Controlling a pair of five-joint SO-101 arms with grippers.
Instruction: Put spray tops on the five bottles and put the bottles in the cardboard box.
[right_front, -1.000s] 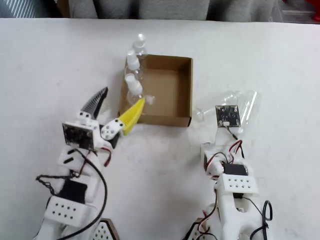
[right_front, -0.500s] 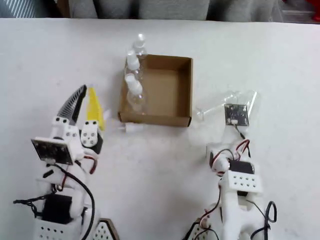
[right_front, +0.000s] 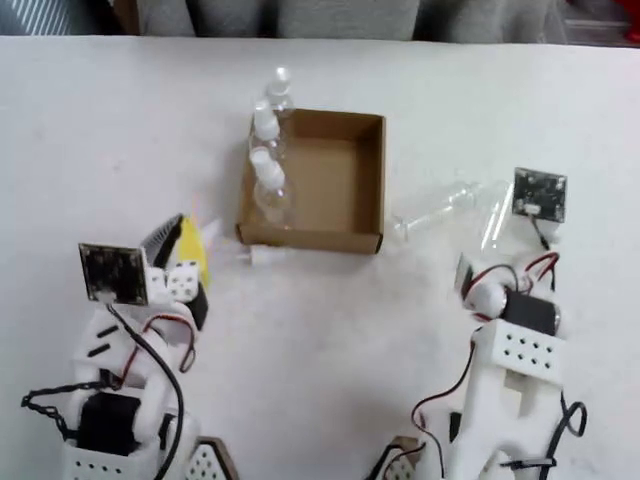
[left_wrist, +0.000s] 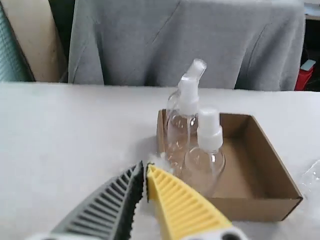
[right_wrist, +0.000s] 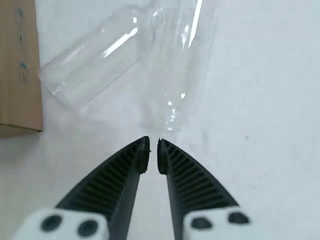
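Three clear bottles with white spray tops (right_front: 268, 170) (left_wrist: 202, 150) stand in a row along the left wall of the cardboard box (right_front: 340, 240) (left_wrist: 260, 210); the farthest (right_front: 279, 85) is in the box's corner. A loose spray top (right_front: 262, 256) lies on the table just in front of the box. Two uncapped clear bottles (right_front: 440, 208) (right_wrist: 95, 52) lie right of the box. My left gripper (right_front: 182, 228) (left_wrist: 145, 171), grey and yellow, is shut and empty, left of the box and short of it. My right gripper (right_wrist: 150, 150) is shut and empty, its tips just short of the second lying bottle (right_wrist: 182, 65).
The box's inside (right_front: 325, 175) is mostly bare cardboard. White tabletop (right_front: 320, 340) lies open between the two arms. Grey fabric (left_wrist: 190, 40) hangs behind the table's far edge.
The left gripper drew back from the box's front left corner and shut; the spray top it had there now lies on the table. The right arm swung to the right.
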